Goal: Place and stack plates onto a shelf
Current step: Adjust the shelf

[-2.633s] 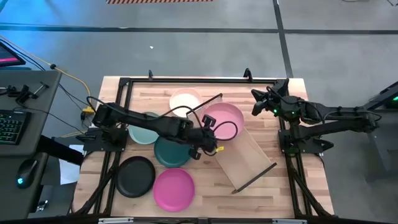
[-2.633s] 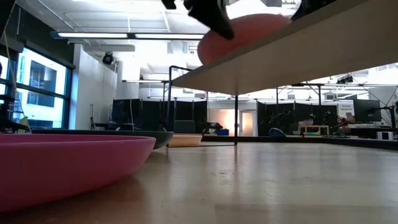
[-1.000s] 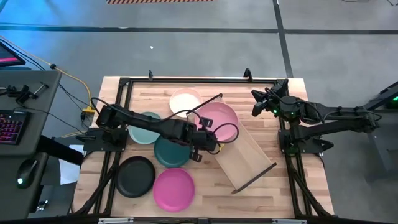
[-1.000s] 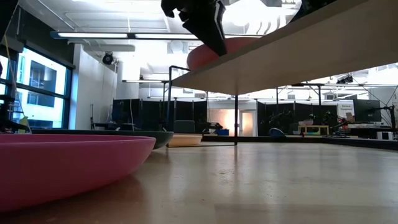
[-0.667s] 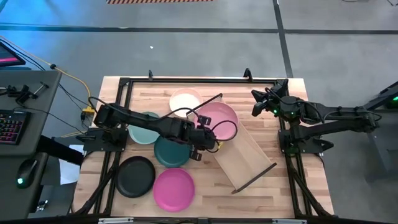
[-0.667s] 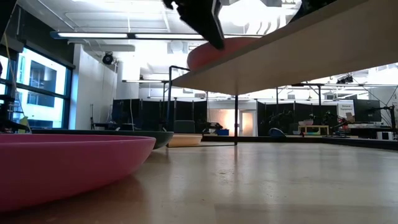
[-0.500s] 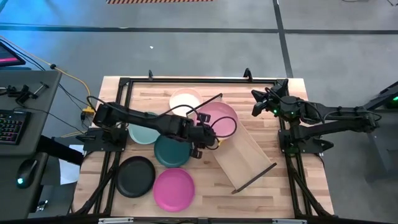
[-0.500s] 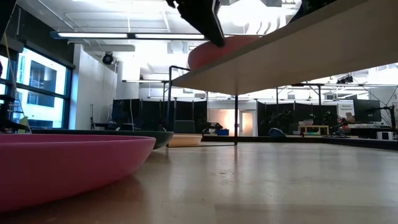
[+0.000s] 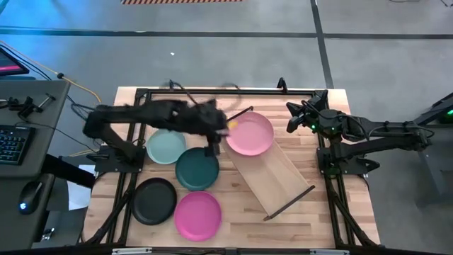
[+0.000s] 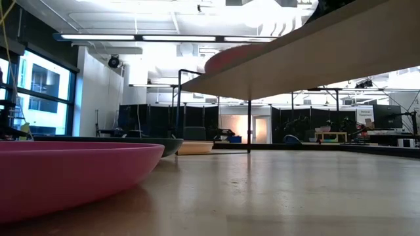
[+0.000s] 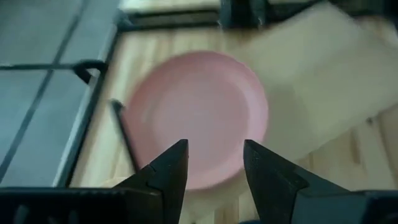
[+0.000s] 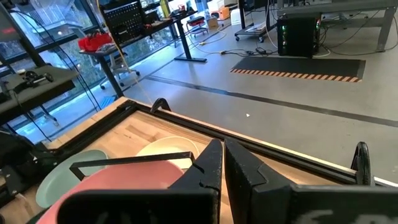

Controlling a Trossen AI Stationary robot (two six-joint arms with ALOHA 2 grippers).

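Note:
The light pink plate lies flat on the far left end of the shelf, a wood board set slantwise across the table. My left gripper stands open a little to the plate's left, raised, with nothing between its fingers. The pale teal, dark green, black and magenta plates lie on the table at the left. The cream plate lies beyond the shelf's end. My right gripper waits shut at the far right.
Dark metal frames run along the table's far, left and right edges. The shelf's near right half is bare wood, and bare table lies near the front right corner. A desk with a keyboard stands left of the table.
My left gripper has let go of the light pink plate's near-left rim and drawn away quickly, up and toward the table's far left. The plate stays lying on the shelf's far end. The right arm has kept still.

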